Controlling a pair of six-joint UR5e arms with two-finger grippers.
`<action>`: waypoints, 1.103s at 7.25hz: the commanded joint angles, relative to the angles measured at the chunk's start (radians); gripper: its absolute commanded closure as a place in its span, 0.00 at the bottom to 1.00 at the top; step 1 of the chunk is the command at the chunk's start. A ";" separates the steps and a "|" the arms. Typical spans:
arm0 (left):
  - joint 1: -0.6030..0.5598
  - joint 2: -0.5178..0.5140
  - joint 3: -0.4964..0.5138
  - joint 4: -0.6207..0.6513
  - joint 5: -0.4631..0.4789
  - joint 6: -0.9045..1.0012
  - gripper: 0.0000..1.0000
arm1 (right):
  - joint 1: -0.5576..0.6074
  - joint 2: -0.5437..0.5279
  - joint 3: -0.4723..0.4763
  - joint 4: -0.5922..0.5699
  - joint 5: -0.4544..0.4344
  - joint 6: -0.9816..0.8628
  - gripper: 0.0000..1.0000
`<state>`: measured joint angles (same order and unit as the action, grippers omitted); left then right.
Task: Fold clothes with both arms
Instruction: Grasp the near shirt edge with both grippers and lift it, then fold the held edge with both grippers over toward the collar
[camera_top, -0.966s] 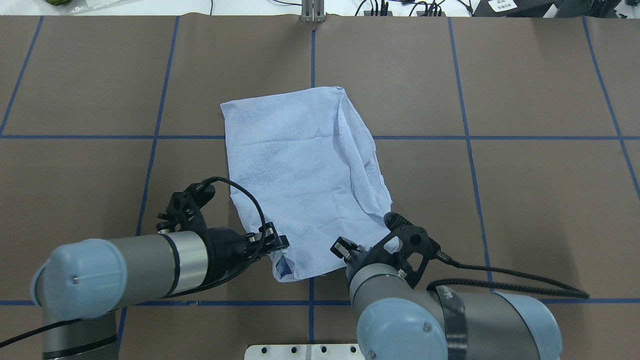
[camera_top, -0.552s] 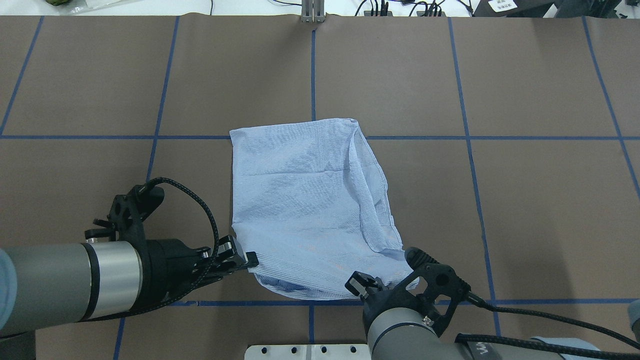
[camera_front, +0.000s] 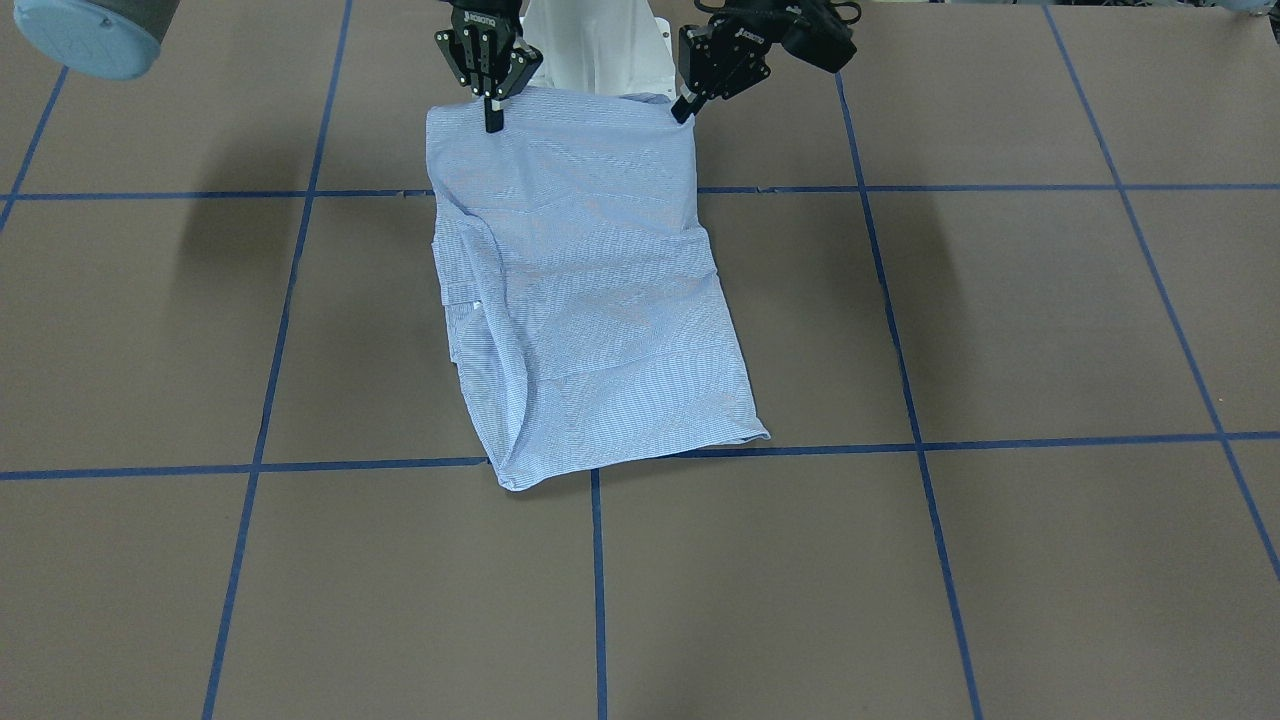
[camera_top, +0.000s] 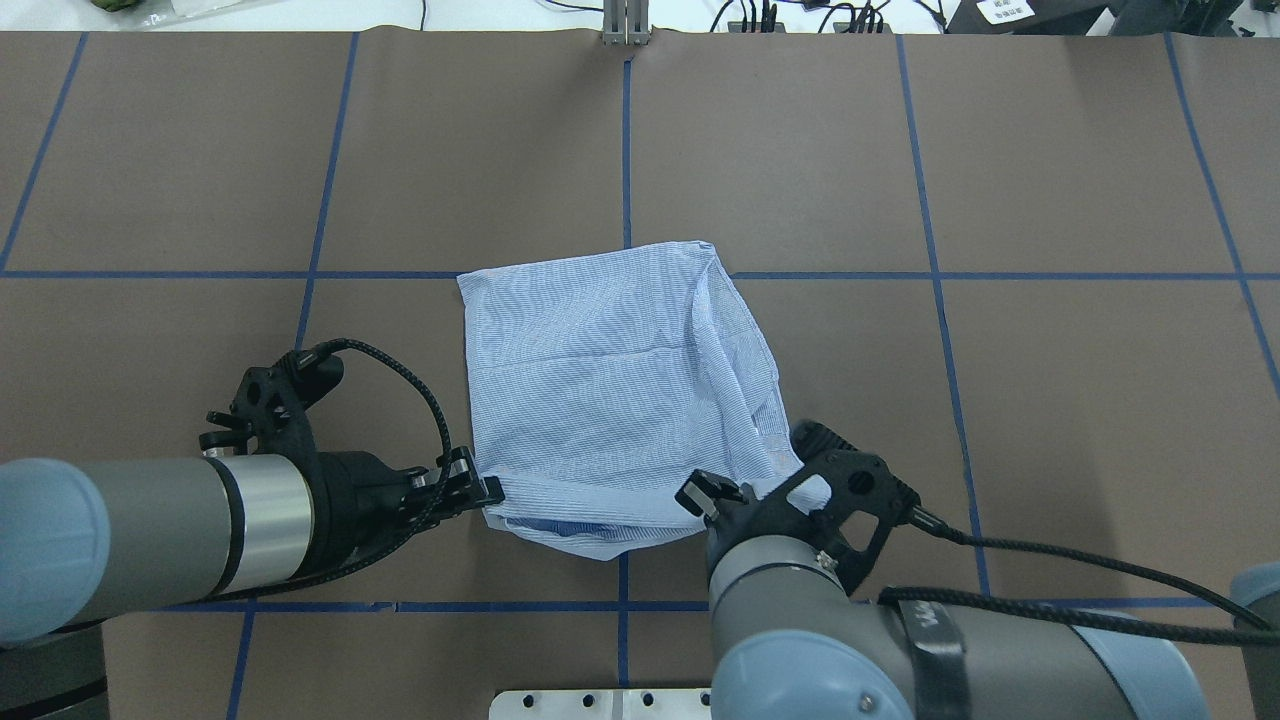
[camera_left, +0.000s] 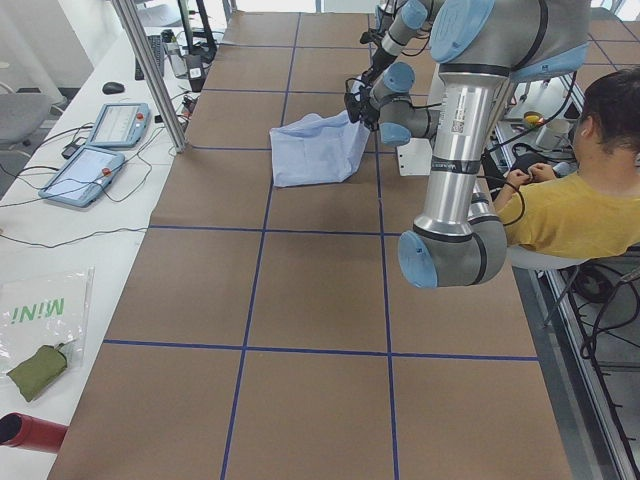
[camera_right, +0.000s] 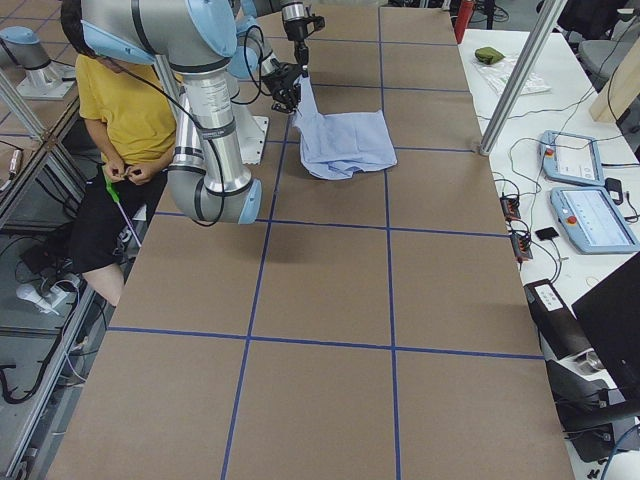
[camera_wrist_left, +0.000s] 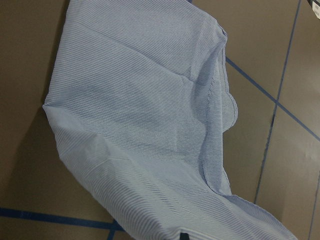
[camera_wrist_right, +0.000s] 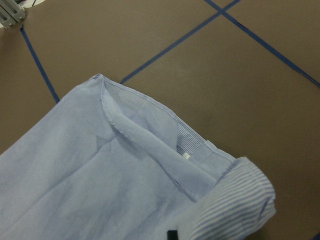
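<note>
Shirt (camera_top: 610, 400), limp, light (will sag). Clamped at near corners by left fingers (camera_top: 487, 490) and right fingers (camera_top: 697, 496); hold taut.

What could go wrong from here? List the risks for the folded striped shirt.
The black left gripper and black right gripper pinch only the near corners of the light blue striped shirt; thin cloth might slip out. The loose cuff by the right gripper could fall open, spoiling the fold.

Each wrist view cut the fingers (camera_wrist_right: 172, 235) off at its bottom edge, leaving one dark tip; the shirt (camera_wrist_left: 150, 125) hem pinched between them lay out of frame.
</note>
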<state>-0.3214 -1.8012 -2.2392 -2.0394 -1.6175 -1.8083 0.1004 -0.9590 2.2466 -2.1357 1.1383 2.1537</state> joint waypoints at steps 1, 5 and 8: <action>-0.065 -0.065 0.055 0.014 -0.004 0.064 1.00 | 0.108 0.032 -0.141 0.162 -0.003 -0.107 1.00; -0.212 -0.173 0.220 0.042 -0.010 0.197 1.00 | 0.258 0.116 -0.460 0.446 0.006 -0.277 1.00; -0.300 -0.283 0.490 0.021 -0.004 0.299 1.00 | 0.331 0.203 -0.700 0.592 0.054 -0.359 1.00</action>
<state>-0.5914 -2.0430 -1.8525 -2.0119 -1.6253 -1.5481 0.4040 -0.7866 1.6433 -1.6087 1.1778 1.8283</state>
